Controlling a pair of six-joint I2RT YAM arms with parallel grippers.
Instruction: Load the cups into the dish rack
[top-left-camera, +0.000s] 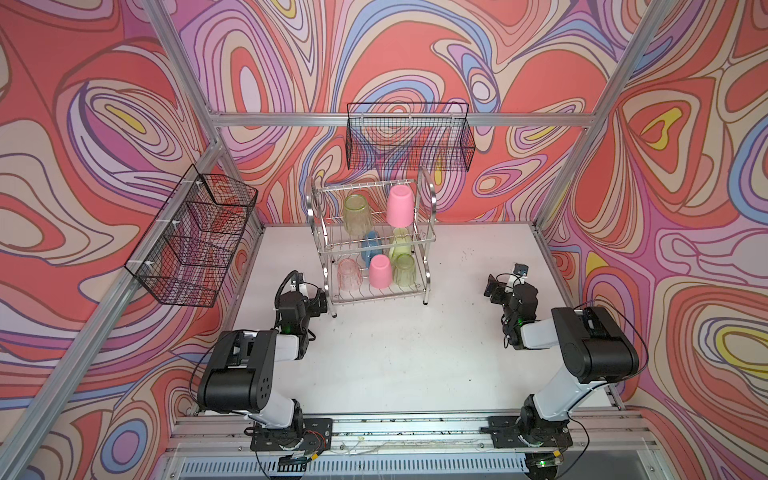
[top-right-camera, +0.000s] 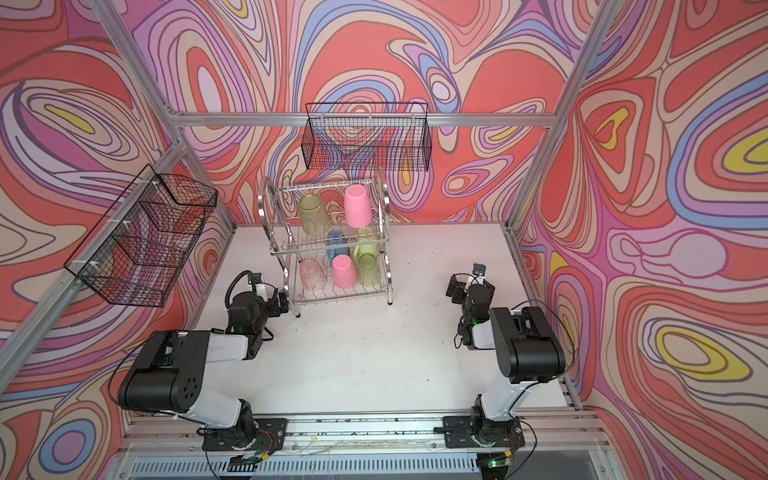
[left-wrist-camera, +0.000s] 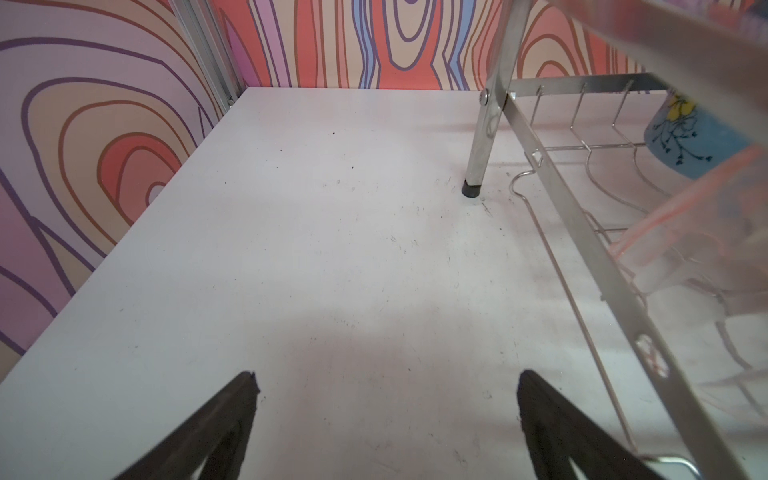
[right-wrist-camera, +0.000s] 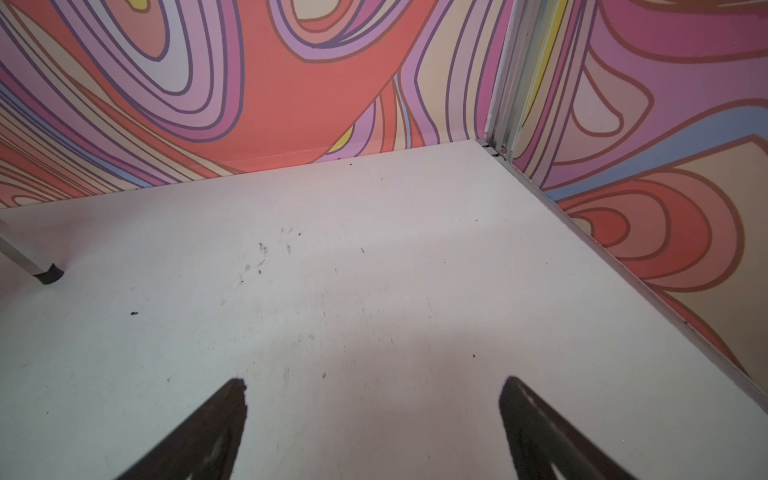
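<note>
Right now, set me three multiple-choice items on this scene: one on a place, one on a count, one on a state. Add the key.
1. In the dish rack, the blue mug sits: A) on the upper tier; B) on the lower tier; C) hung on a handle.
2. Cups on the upper tier: A) two; B) four; C) none.
3. The left tool is: A) shut on a cup; B) open, empty; C) shut, empty.
Key: 1 B, it shows below the upper shelf, behind the lower pink tumbler. 2 A, only a clear green cup and the upper pink tumbler stand there. 3 B, the left wrist view shows its jaws apart, with only table between.
</note>
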